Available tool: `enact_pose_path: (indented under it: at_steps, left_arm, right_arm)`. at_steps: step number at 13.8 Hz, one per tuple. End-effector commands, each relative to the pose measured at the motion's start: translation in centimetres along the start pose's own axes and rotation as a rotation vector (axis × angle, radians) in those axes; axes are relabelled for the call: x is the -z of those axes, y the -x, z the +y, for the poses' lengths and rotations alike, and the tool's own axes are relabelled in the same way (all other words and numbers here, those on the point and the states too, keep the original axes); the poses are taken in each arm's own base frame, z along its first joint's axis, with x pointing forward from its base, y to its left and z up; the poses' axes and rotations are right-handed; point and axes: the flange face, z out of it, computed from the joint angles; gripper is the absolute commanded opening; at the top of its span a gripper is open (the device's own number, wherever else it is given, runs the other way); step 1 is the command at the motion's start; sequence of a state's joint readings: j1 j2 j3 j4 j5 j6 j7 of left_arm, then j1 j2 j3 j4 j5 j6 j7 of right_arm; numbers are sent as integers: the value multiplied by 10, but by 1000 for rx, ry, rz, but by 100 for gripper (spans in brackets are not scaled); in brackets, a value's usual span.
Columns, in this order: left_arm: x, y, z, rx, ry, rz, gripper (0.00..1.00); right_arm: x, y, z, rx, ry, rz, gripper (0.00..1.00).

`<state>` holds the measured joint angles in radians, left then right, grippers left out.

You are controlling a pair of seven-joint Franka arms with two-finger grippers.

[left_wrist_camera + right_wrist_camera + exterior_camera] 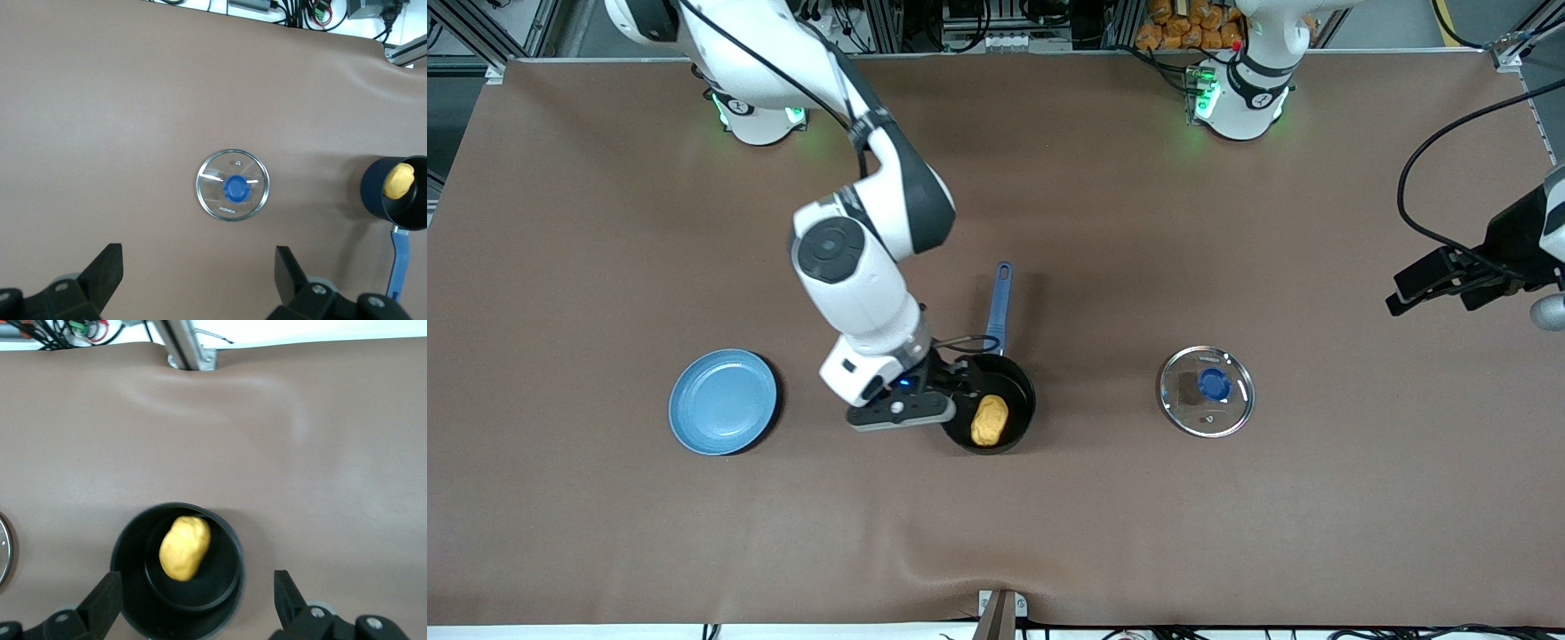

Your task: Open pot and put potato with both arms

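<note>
The pot (1024, 391) stands uncovered mid-table, its blue handle (1000, 302) pointing toward the robots' bases. The potato (989, 420) lies inside it. My right gripper (959, 384) is open and empty, well above the pot's rim on the side toward the right arm's end. In the right wrist view the open gripper (198, 600) straddles the pot (127, 587) with the potato (185, 547) in it. The glass lid (1207, 391) lies flat on the table beside the pot, toward the left arm's end. My left gripper (1414, 289) waits, open and empty, raised at that end; it shows open (199, 273) above the lid (233, 185).
A flat light-blue plate (723, 401) lies toward the right arm's end, beside the pot. The pot (373, 200) and potato (399, 181) also show in the left wrist view. The lid's edge (3, 550) shows in the right wrist view. A bracket (1000, 609) sits at the table's near edge.
</note>
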<state>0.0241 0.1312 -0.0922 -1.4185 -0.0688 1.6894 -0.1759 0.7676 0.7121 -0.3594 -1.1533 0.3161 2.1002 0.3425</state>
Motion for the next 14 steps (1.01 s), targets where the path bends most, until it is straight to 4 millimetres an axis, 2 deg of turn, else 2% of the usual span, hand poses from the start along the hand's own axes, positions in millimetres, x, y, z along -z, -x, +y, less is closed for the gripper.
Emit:
enact_pose_path:
  at_steps: [1, 3, 5, 7, 10, 14]
  left_arm:
    - [23, 36, -1, -47, -6, 2, 100]
    - [25, 61, -3, -132, -4, -13, 100]
    - [22, 77, -4, -145, -6, -28, 100]
    - [20, 88, 3, -161, -4, -36, 100]
    - [19, 84, 0, -154, -2, -38, 100]
    - [14, 79, -5, -143, -5, -43, 100]
  right_arm:
    - [48, -4, 28, -30, 26, -46, 100]
    - [80, -12, 63, -72, 62, -65, 100]
    - [99, -22, 101, -120, 107, -68, 100]
    - [113, -23, 135, -102, 137, -108, 100]
    - [138, -18, 207, -16, 153, -174, 100]
    - [165, -3, 278, -38, 104, -186, 100]
